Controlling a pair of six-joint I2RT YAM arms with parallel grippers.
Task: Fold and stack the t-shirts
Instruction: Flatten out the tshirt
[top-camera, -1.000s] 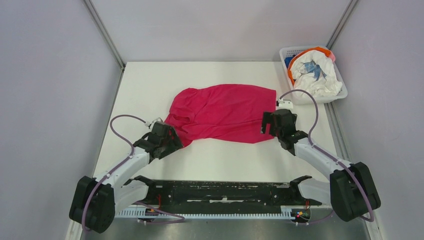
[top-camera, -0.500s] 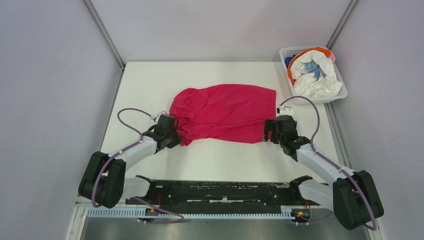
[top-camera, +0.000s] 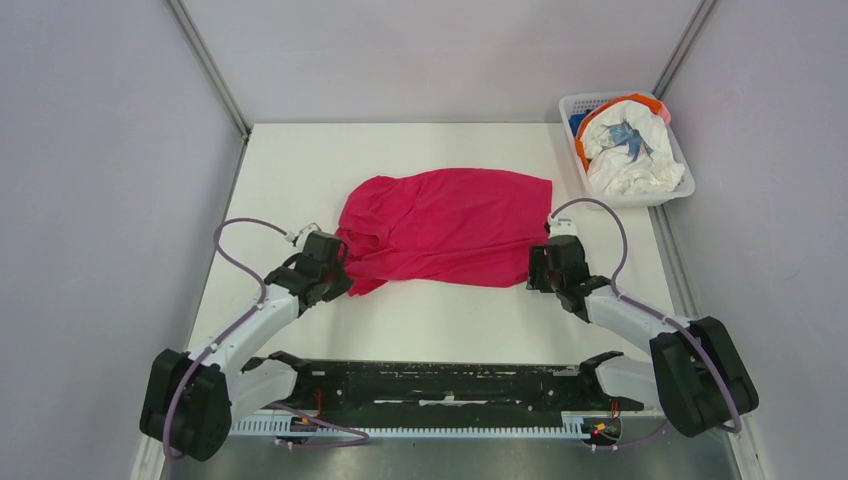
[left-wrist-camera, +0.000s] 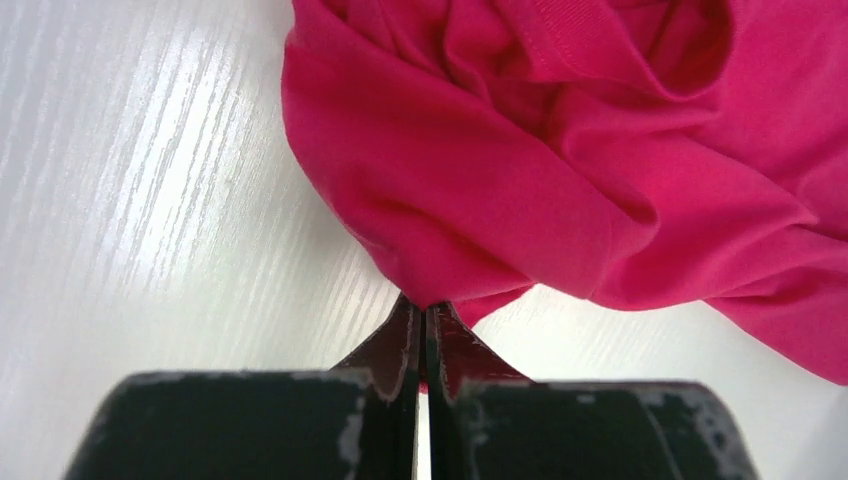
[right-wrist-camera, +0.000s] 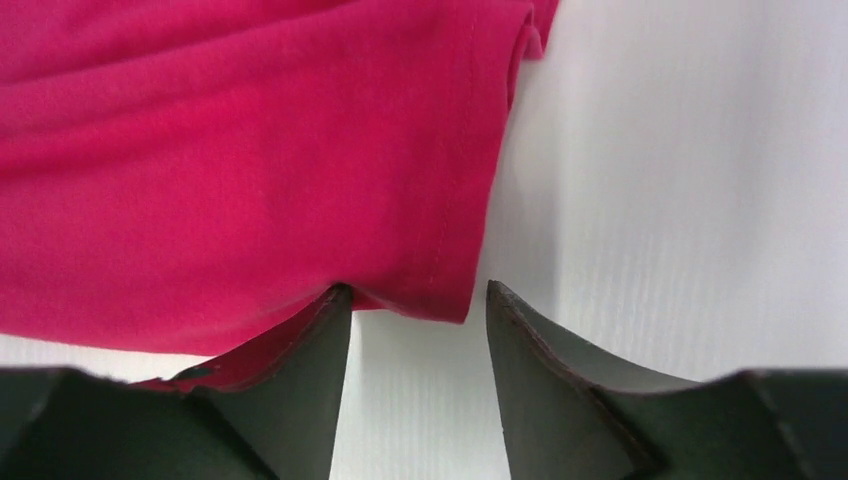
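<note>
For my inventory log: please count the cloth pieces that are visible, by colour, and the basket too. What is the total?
Magenta-red t-shirt, on the table: 1
White t-shirt with blue print, in the basket: 1
Orange cloth: 1
Blue cloth: 1
Pink cloth: 1
White basket: 1
Total: 6

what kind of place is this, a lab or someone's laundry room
Most likely a robot lab cell: a white table boxed in by grey panels, two robot arms bolted at its near edge, one red shirt and a basket of laundry.

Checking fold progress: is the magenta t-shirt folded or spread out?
Spread out, unfolded: the magenta t-shirt lies open and rumpled across the table.
</note>
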